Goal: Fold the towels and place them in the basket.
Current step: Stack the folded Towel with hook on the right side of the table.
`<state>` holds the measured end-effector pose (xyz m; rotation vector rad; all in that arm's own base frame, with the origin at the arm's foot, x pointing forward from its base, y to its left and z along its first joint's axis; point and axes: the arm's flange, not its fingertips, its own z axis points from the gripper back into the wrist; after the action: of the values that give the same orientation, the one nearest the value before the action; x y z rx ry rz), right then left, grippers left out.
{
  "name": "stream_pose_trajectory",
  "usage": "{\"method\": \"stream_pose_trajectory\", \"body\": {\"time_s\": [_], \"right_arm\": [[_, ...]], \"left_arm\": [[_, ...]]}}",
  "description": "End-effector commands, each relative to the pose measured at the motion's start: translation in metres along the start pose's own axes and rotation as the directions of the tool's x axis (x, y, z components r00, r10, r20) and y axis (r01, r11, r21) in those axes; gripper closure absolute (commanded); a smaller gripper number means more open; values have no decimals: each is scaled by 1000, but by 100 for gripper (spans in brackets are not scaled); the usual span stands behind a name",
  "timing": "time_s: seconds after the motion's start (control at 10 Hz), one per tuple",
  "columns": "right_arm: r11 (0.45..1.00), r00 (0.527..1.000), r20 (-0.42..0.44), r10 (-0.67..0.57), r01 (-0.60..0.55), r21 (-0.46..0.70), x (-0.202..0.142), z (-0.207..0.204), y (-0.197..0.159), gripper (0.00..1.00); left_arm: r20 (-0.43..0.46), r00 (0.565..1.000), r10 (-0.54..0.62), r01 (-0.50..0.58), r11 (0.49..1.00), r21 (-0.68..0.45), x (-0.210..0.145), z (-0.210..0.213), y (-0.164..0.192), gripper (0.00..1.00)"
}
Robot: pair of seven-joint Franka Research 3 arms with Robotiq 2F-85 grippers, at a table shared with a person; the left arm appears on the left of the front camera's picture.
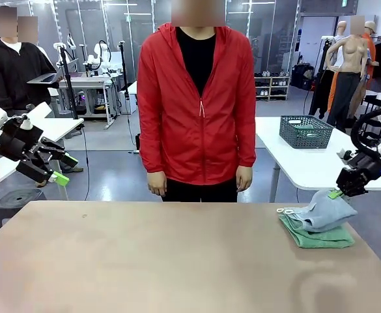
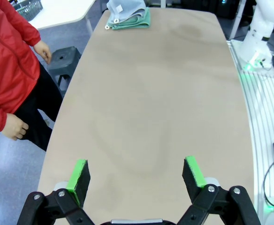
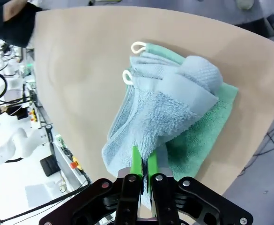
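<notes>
Across the bench (image 1: 177,261), in the front view, the right gripper (image 1: 335,193) hangs at the far right corner, its jaws pinched on the upper edge of the blue-grey towel (image 1: 324,212), which drapes down onto the folded mint green towel (image 1: 317,236) lying flat beneath it. The basket (image 1: 305,131) sits on a white table behind and to the left of that gripper, well apart from the bench. The left gripper (image 1: 58,168) is raised off the left edge, far from both towels. A person in a red jacket stands at the far side, hands down.

From the left wrist, the left gripper (image 2: 136,174) has its jaws spread wide with nothing between them; the towels lie at the far end of the bench.

From the right wrist, the right gripper (image 3: 143,164) is clamped on a fold of the blue-grey towel (image 3: 165,112), whose bulk stretches away from the fingers across the green towel (image 3: 202,136). The right arm is plainly nearer, and the basket probably lies beyond its reach over the gap.
</notes>
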<state>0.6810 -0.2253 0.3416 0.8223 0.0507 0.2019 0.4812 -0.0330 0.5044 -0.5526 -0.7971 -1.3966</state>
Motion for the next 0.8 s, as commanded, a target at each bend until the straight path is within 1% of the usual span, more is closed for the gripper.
{"method": "stream_pose_trajectory", "body": {"time_s": [0.0, 0.1, 0.2, 0.3, 0.4, 0.5, 0.6, 0.7], "right_arm": [[996, 1000, -5, -22, 22, 90, 10, 8, -7, 95], [991, 999, -4, -52, 52, 123, 6, 5, -13, 95], [990, 998, -4, -65, 65, 124, 3, 3, -17, 95], [993, 998, -6, -67, 67, 102, 1, 4, -17, 75], [996, 998, -4, -69, 69, 63, 0, 5, -15, 75], [997, 998, -6, -67, 67, 26, 1, 6, -13, 55], [997, 997, -5, -76, 76, -28, 1, 6, -11, 71], [991, 995, -12, -102, 101, -92, 2, 6, -10, 35]], "left_arm": [[0, 1000, -2, 2, 1000, 15, 1, 0, -3, 0], [0, 1000, -2, 2, 1000, 15, 1, 0, -3, 0], [0, 1000, -2, 2, 1000, 15, 1, 0, -3, 0], [0, 1000, -2, 2, 1000, 15, 1, 0, -3, 0], [0, 1000, -2, 2, 1000, 15, 1, 0, -3, 0], [0, 1000, -2, 2, 1000, 15, 1, 0, -3, 0], [0, 1000, -2, 2, 1000, 15, 1, 0, -3, 0], [0, 1000, -2, 2, 1000, 15, 1, 0, -3, 0]]}}
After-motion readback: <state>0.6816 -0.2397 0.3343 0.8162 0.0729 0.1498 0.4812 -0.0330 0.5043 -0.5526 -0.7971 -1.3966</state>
